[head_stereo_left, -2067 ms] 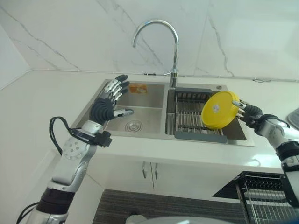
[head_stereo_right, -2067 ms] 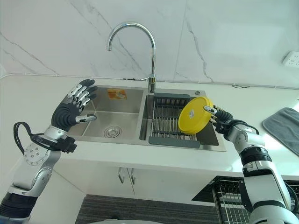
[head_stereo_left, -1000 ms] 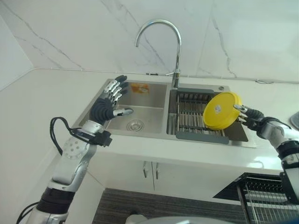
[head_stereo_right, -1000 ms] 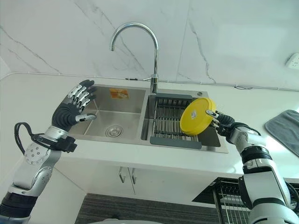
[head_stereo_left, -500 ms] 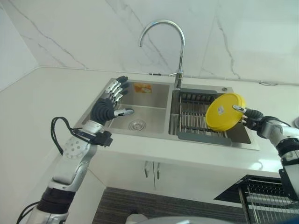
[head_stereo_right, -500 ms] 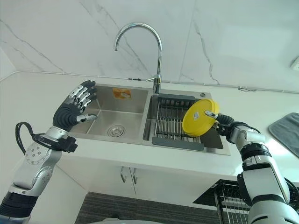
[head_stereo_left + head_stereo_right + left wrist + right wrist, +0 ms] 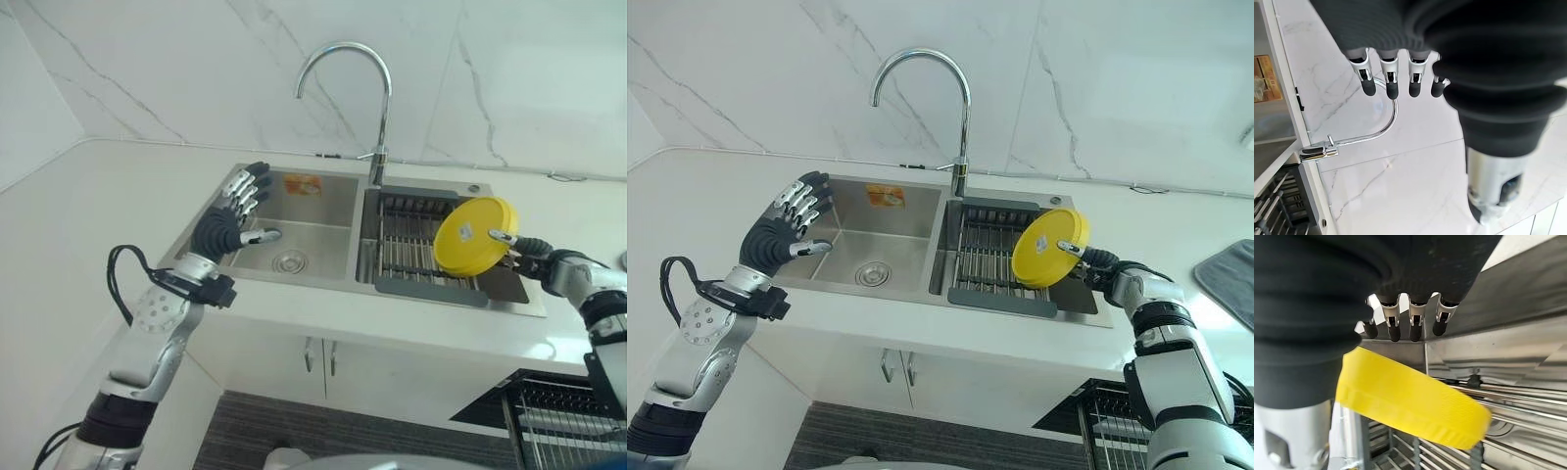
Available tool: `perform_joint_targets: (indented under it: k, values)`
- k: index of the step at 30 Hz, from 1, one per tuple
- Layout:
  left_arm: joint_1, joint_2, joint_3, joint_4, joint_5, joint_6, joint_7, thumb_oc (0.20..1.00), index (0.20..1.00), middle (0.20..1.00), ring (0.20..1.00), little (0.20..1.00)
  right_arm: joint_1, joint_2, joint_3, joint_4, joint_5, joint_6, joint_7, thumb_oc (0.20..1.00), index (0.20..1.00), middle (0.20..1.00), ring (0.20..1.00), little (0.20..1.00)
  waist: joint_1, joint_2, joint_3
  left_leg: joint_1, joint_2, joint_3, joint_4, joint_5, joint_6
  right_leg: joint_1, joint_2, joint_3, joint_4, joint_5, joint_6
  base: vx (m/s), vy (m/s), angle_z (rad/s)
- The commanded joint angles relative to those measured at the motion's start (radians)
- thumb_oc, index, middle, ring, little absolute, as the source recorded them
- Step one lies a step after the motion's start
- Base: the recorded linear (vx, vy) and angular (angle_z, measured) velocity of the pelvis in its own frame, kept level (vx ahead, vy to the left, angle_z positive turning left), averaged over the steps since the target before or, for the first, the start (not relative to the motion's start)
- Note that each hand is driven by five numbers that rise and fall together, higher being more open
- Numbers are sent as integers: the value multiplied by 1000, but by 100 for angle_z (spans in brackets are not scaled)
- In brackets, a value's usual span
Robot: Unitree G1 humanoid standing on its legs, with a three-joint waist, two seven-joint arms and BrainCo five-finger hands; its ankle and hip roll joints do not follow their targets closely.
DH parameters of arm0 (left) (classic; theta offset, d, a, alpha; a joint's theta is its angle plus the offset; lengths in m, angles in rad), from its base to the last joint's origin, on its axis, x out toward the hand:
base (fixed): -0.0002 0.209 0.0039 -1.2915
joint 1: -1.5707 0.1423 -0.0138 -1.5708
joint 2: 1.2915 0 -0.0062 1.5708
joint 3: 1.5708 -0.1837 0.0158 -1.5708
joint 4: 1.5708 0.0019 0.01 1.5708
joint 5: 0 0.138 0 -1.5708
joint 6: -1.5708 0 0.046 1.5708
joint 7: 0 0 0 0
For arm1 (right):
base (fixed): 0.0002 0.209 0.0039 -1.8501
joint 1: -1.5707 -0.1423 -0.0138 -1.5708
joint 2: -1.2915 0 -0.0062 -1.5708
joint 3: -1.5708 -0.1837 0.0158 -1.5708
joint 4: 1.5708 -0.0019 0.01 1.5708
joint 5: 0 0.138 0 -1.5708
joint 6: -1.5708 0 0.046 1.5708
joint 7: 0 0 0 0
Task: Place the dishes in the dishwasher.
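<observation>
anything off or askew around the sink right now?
Nothing spilled or damaged. The round yellow plate is tilted on edge in the drying rack in the sink's right basin, the right hand open around its rim. The left hand hovers open over the left basin, holding nothing.

Double steel sink (image 7: 294,250) set in white table (image 7: 108,206); curved tap (image 7: 377,117) behind; grey cloth (image 7: 1227,279) lies right of the right hand (image 7: 1107,269).
</observation>
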Motion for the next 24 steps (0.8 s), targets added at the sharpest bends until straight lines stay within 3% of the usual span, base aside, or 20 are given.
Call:
perform_joint_targets:
  k: [1,24]
  values:
    - [-114,53,-62,8,-14,-37,11,1000,1000,1000,1000,1000,-177,-59,56,35,-7,-31,2,1000,1000,1000,1000,1000,36,-15,9,53,-15,13,-1,-91,-4,27,-17,-37,6,-102,-11,0,0,0]
    - [-113,59,-69,13,-19,-19,6,1000,1000,1000,1000,1000,-228,-60,83,95,-59,-37,-20,1000,1000,1000,1000,1000,52,-15,7,51,-17,1,-1,-89,-3,33,-19,-47,6,-103,-9,6,1,2]
